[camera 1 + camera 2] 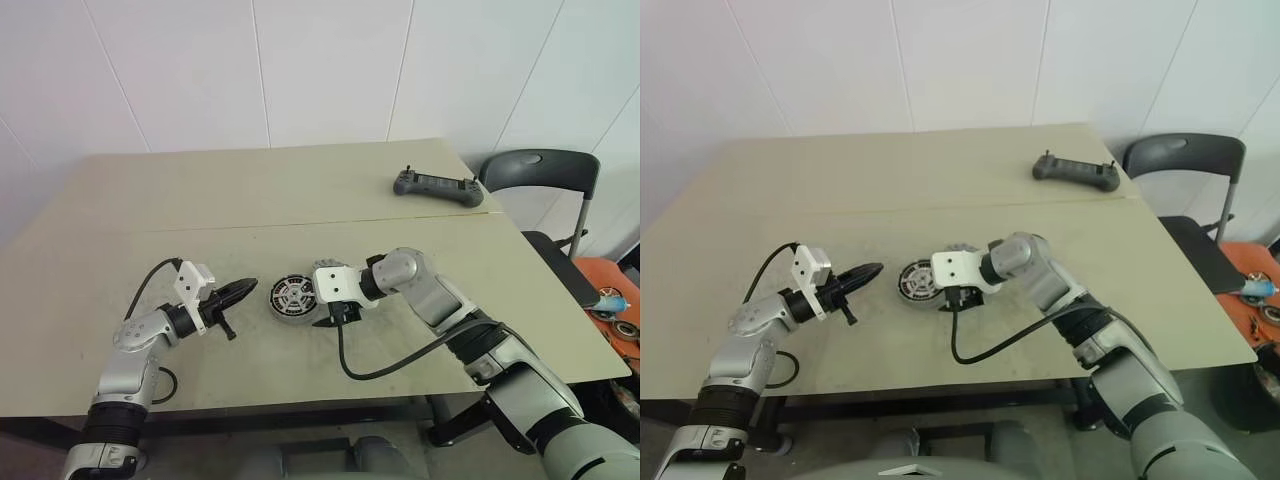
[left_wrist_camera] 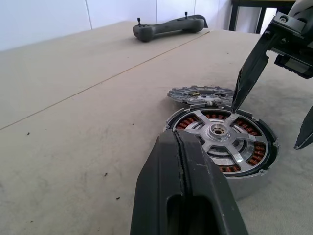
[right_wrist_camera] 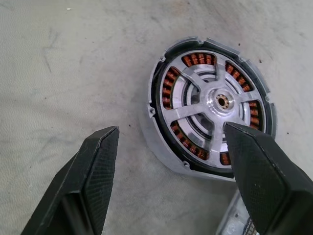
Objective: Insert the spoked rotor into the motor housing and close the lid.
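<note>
Black fingers of the right gripper loomed closest in its wrist view, spread wide and released, with nothing between them. Just beyond their tips sat the motor housing flat on the table, and the spoked rotor was already seated inside it, silver spokes lying over the copper windings, hub at the centre. One finger overlapped the housing's near rim in that view; whether it touched could not be told.

Over on the other side, the left gripper was clenched tight on nothing, pointing level at the housing from just beside it, tips short of the rim.

And the lid? It lay flat on the table on the far side of the housing from the left gripper, its edge tucked just behind the housing's rim. From the right gripper it sat right next to the fingers, partly under the hand in the head views. Being a flat round disc, it had no long axis to line up with; only its thin edge offered a hold.

Judged from that layout, insertion looked done and closing remained. Being nearer the lid and already unclenched, the right arm seemed the natural one to straddle that notched rim. A remote controller rested well apart, at the table's far edge.
</note>
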### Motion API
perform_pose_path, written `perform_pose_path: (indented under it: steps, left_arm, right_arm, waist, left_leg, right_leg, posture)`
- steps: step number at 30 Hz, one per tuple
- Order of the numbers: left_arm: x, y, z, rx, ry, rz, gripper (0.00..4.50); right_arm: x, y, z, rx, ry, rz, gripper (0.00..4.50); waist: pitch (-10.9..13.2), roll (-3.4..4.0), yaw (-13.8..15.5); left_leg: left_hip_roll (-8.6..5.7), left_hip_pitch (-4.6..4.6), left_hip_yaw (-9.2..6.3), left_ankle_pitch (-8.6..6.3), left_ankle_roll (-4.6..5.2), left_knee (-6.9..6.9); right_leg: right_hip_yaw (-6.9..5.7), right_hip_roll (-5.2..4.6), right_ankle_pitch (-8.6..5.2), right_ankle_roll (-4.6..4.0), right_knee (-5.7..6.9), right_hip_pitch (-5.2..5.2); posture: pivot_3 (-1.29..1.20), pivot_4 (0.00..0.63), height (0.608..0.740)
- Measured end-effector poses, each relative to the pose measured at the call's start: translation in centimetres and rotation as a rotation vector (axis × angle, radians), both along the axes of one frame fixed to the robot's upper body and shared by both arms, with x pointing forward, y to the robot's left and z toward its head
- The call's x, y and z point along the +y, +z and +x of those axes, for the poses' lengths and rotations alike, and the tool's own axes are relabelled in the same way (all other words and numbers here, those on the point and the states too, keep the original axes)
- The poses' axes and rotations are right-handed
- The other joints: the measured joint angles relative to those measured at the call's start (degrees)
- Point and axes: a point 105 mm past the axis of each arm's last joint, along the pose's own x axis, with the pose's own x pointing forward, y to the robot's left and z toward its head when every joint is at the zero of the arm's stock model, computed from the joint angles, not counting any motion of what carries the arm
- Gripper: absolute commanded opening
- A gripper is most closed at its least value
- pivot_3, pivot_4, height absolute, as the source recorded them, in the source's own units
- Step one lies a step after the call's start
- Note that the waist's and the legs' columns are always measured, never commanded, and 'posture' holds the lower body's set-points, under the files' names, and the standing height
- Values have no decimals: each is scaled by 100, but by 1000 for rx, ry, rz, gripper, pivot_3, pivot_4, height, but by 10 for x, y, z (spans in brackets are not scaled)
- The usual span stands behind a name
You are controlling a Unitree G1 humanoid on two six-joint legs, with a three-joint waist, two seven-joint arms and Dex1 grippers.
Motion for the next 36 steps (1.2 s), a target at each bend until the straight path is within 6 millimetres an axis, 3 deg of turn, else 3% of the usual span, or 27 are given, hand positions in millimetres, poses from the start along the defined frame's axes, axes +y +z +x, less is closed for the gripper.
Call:
perform_pose_path:
  steps: [2, 9, 28, 34, 36]
  left_arm:
    - [0, 0, 0, 1, 3, 0, 0]
    - [1, -2, 1, 17, 18, -5, 0]
    - [1, -3, 1, 21, 18, -4, 0]
    - [2, -7, -1, 34, 23, -1, 0]
    - [2, -7, -2, 34, 22, -1, 0]
  right_arm:
    - [-1, -3, 1, 0, -5, -5, 2930]
    - [-1, -7, 6, -5, -36, 4, 622]
    - [-4, -6, 0, 55, -72, 52, 622]
    - [4, 22, -4, 217, -150, 285, 622]
    - [2, 36, -1, 268, -209, 380, 1014]
  waist:
    - [0, 0, 0]
    - [-1, -1, -2]
    - [-2, -3, 1]
    - [-2, -3, 1]
    - [-2, -5, 3]
  left_leg:
    - [0, 3, 0, 0, 0, 0]
    - [0, 10, 1, 0, 0, 0]
    - [0, 12, 6, 0, 0, 1]
    - [4, 10, 5, 0, 0, 1]
    - [4, 12, 5, 0, 0, 2]
  right_leg:
    - [0, 0, 0, 0, 0, 3]
    - [2, 1, 0, 0, 4, 6]
    - [6, 1, -1, 0, 6, 7]
    - [7, 1, 0, 0, 8, 5]
    - [7, 1, 0, 0, 8, 7]
  posture:
    - [0, 0, 740]
    - [0, 0, 740]
    - [0, 0, 740]
    - [0, 0, 740]
    - [0, 0, 740]
